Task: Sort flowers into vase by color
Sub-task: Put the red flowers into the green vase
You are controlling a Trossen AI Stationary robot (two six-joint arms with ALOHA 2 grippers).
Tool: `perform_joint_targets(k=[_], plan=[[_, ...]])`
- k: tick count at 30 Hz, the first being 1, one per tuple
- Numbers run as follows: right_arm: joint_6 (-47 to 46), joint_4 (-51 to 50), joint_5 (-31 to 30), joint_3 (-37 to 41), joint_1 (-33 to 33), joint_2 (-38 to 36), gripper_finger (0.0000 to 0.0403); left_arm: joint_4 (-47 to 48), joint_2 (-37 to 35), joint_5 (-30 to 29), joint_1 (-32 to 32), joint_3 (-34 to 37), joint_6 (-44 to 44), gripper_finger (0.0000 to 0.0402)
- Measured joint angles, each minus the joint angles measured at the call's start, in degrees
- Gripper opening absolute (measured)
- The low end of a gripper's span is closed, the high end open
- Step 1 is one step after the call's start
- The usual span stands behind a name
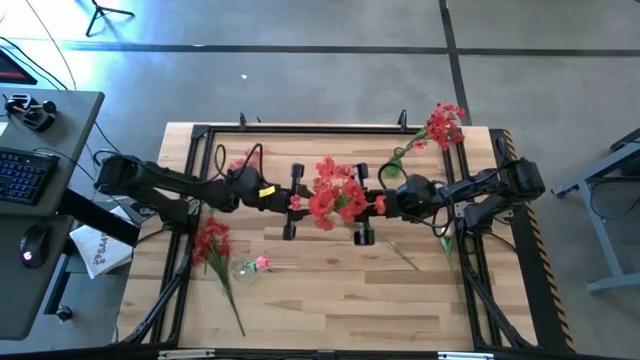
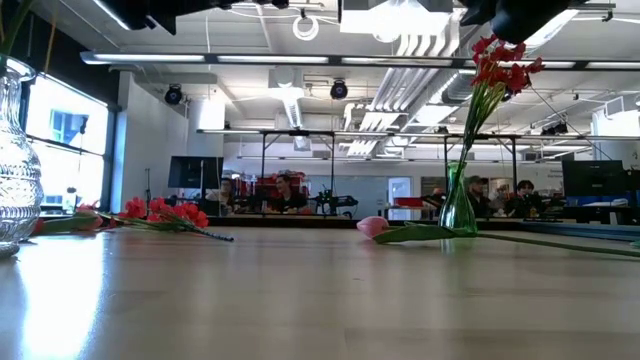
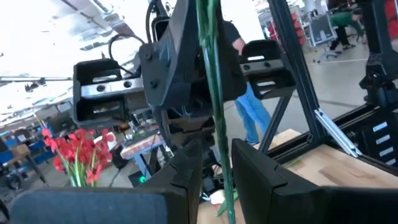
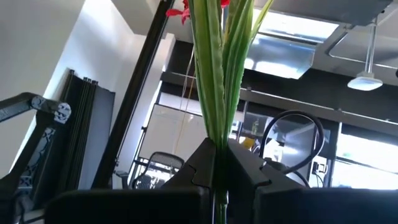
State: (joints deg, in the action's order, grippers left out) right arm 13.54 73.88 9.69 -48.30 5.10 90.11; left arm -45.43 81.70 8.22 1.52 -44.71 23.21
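A bunch of red-blossomed flowers stands upright above the table's middle, between my two grippers. My right gripper is shut on its green stems. My left gripper is open, with one finger on each side of a green stem; I cannot tell whether they touch it. A green glass vase at the far right holds red flowers. More red flowers lie flat on the table at the left. A pink flower stands in a clear glass vase. My right gripper pinches several green stems of the red bunch between its two fingers. The stems rise straight out of the shut fingertips, with the blossoms at the top. The bunch is lifted clear of the table.
Black frame bars run along the table's far edge and both sides. A loose green stem lies on the wood right of centre. Bare wood stretches along the near edge. People sit at desks in the room beyond.
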Motion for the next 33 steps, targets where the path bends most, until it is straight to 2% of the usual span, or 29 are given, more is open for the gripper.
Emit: perform_joint_targets(k=[6, 11, 16, 19, 22, 25, 30, 33], plan=[[0.0, -1.8, -0.3, 0.0, 0.0, 0.0, 0.0016, -2.7, 3.3, 0.2, 0.0, -1.1, -0.7, 0.0074], [0.4, -2.5, -0.3, 0.0, 0.0, 0.0, 0.0016, -2.6, 5.5, 2.6, 0.6, -2.5, -0.6, 0.0074], [0.4, -3.6, -0.3, 0.0, 0.0, 0.0, 0.0016, -2.1, 5.8, 1.2, 1.4, -2.6, -0.7, 0.0073], [-0.9, -5.2, -0.2, 0.0, 0.1, -0.1, 0.0017, -0.1, 5.5, -2.4, 2.3, -2.6, -0.6, 0.0055], [-5.0, -7.0, 1.1, 0.0, 0.3, -0.1, 0.0025, 1.8, 5.2, -4.8, 3.3, -2.6, -0.6, 0.0016], [-6.7, -10.2, 2.7, 0.0, 0.9, -0.7, 0.0046, 4.5, 4.6, -7.6, 4.4, -2.6, -0.6, 0.0008], [-5.5, -22.0, 0.4, 0.0, 2.6, -5.1, 0.012, 11.4, 1.6, -21.2, 7.2, -2.6, 0.1, 0.0003], [-2.3, -31.2, -7.7, 0.0, 4.8, -8.6, 0.0174, 15.8, -0.5, -28.8, 8.6, -2.6, 0.1, 0.0004]])
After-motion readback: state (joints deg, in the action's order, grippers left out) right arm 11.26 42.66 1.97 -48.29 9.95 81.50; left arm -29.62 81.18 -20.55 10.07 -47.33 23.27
